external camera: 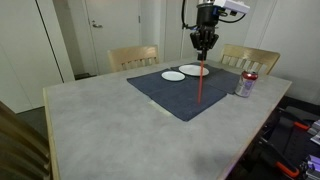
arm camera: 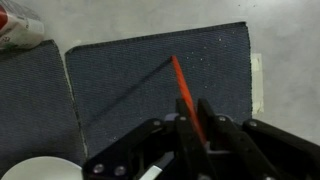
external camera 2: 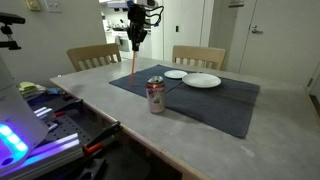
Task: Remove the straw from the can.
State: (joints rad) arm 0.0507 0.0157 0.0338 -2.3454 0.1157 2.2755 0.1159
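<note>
My gripper [external camera: 204,48] is shut on the top of the long red-orange straw [external camera: 201,82], which hangs straight down over the dark mat, out of the can. The straw also shows in an exterior view [external camera 2: 134,62] below the gripper [external camera 2: 137,42], and in the wrist view [arm camera: 183,88] running out from between the fingers [arm camera: 197,120]. The small silver can with a red band [external camera: 246,84] stands on the mat's edge, apart from the straw. It stands at the near mat edge in an exterior view [external camera 2: 156,96], and a part of it shows at the wrist view's top left [arm camera: 15,28].
A dark mat [external camera: 180,95] lies on the grey table [external camera: 100,125]. Two white plates [external camera: 174,75] [external camera: 194,69] sit at its back. Wooden chairs [external camera: 133,56] [external camera: 252,57] stand behind the table. A plate edge shows in the wrist view [arm camera: 35,170].
</note>
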